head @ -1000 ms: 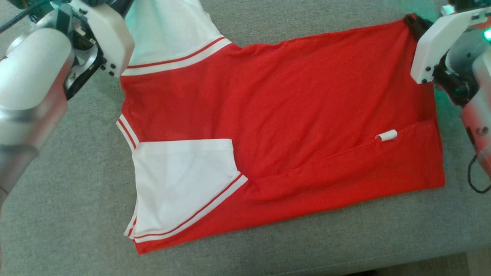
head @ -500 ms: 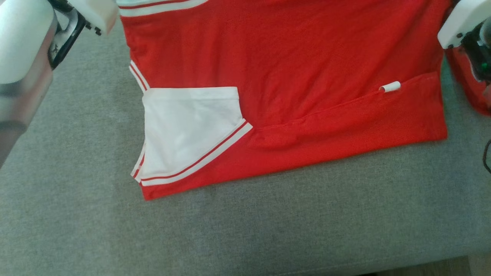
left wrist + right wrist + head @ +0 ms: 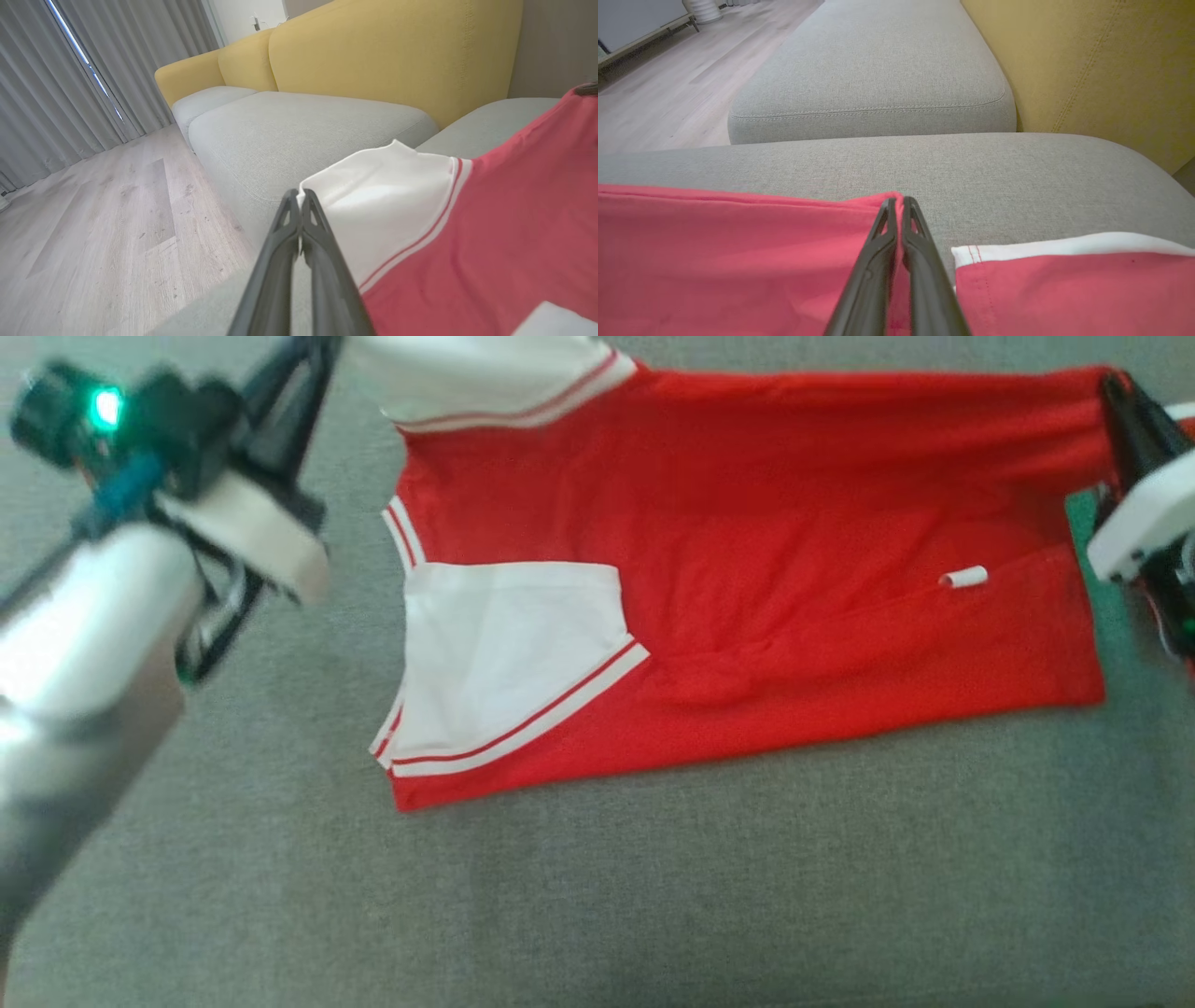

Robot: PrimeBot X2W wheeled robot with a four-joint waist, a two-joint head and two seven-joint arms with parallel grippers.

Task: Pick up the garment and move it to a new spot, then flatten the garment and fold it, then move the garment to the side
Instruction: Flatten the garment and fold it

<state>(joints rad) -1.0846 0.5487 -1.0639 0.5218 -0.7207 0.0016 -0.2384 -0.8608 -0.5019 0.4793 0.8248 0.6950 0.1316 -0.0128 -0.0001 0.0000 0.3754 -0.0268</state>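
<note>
Red-and-white T-shirt [image 3: 747, 523] on grey sofa seat [image 3: 653, 896], near side already folded. Left gripper [image 3: 299, 196] was clamped on the far white sleeve [image 3: 383, 186], right gripper [image 3: 899, 201] on the far hem corner [image 3: 859, 207]; further folding and shifting aside remained.

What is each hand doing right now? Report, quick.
Left hand: closed, pinching the garment at its white sleeve corner.
Right hand: closed, pinching the garment's red edge.

No legible text (garment [image 3: 747, 523] included)
</note>
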